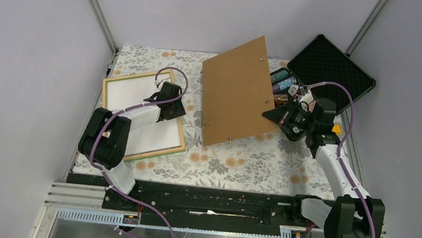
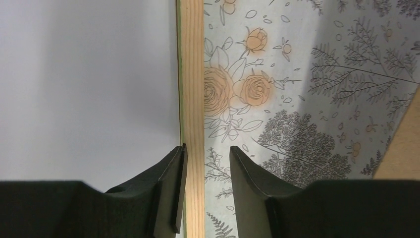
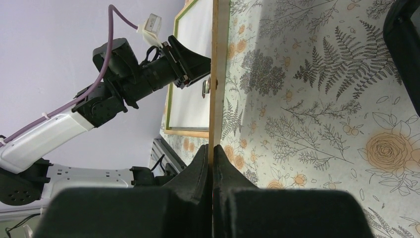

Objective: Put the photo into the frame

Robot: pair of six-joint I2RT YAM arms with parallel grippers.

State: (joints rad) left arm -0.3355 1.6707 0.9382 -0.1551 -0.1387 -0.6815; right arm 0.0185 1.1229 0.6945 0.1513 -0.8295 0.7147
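Your left gripper (image 2: 207, 151) straddles the right rail of the frame (image 2: 193, 74) with its jaws apart (inner finger touching, outer one clear). The photo (image 2: 89, 84) lies white side up inside the frame, at 9 o'clock on the table (image 1: 234, 161). Your right gripper (image 3: 212, 148) pinches the 3 o'clock edge of the tilted backing panel (image 1: 237, 92).

The top camera sits high above and behind the arm bases, looking down and away over the whole table (image 1: 251, 157). The left wrist camera hangs very close over the frame (image 2: 194, 74), facing down at a slant on its right rail. The right wrist camera looks leftward across the table along the edge of the board (image 1: 237, 92), from farther off. It shares the frame and the left arm (image 3: 114, 84) with the top view.
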